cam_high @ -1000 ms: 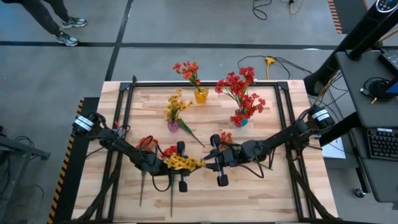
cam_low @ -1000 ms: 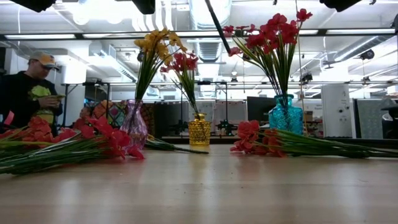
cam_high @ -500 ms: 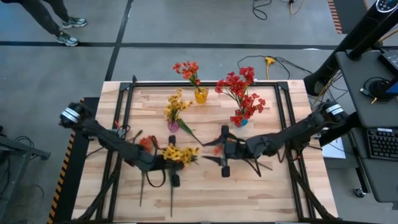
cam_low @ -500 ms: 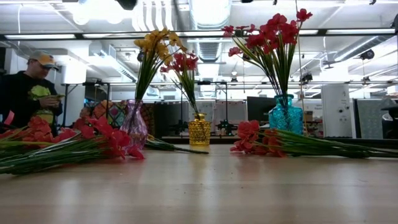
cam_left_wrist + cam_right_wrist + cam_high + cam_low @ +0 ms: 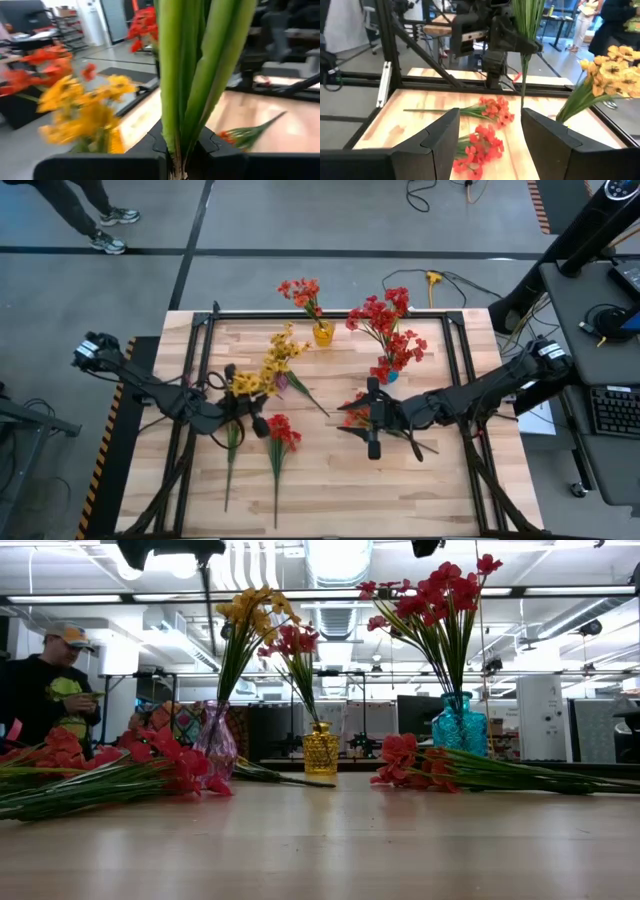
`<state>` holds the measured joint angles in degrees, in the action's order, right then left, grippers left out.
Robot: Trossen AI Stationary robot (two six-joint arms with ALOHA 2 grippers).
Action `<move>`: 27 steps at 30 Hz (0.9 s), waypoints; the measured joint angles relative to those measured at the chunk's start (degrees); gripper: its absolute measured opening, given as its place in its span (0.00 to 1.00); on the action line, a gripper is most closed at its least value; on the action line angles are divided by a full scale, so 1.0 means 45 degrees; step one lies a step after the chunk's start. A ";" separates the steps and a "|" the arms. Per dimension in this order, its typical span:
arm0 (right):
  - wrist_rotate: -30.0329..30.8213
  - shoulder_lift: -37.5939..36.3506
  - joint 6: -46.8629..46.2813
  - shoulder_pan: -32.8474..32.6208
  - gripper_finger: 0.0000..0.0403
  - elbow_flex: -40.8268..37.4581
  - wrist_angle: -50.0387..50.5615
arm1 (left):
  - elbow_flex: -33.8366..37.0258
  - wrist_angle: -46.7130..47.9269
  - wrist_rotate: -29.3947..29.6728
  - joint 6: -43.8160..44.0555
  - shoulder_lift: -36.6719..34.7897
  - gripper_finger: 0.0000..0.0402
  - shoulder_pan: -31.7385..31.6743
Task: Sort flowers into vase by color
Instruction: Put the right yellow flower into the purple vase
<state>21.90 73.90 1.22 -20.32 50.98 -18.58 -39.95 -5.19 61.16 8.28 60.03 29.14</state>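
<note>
Left end effector (image 5: 232, 402) clamps my long-stemmed yellow artificial flower spray (image 5: 246, 383) upright beside the purple glass vase (image 5: 279, 383) holding yellow blooms, ready to drop in, while right end effector (image 5: 372, 423) hangs open mid-counter above loose red sprays (image 5: 355, 411).

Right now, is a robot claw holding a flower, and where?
Yes. The left claw pinches the yellow flower by its green stem. The right claw is open, holding nothing.

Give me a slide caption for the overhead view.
Left gripper carries a yellow flower toward the vases; open right gripper waits.
</note>
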 joint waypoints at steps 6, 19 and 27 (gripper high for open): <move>0.0510 0.0186 -0.0045 0.0022 0.51 -0.0141 -0.0043 | 0.0890 0.1039 0.0302 0.0402 -0.1523 0.03 -0.0527; 0.0517 0.0273 -0.0034 0.0207 0.51 -0.0141 -0.0293 | 0.2056 0.0263 0.0292 0.0246 -0.2313 0.03 -0.1811; 0.0556 0.0366 -0.0036 0.0326 0.51 -0.0146 -0.0329 | 0.1997 0.0175 0.0283 0.0225 -0.2078 0.03 -0.2555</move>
<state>24.40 75.55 1.06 -18.85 50.33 -20.06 -30.96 -4.41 62.43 9.29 50.68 17.65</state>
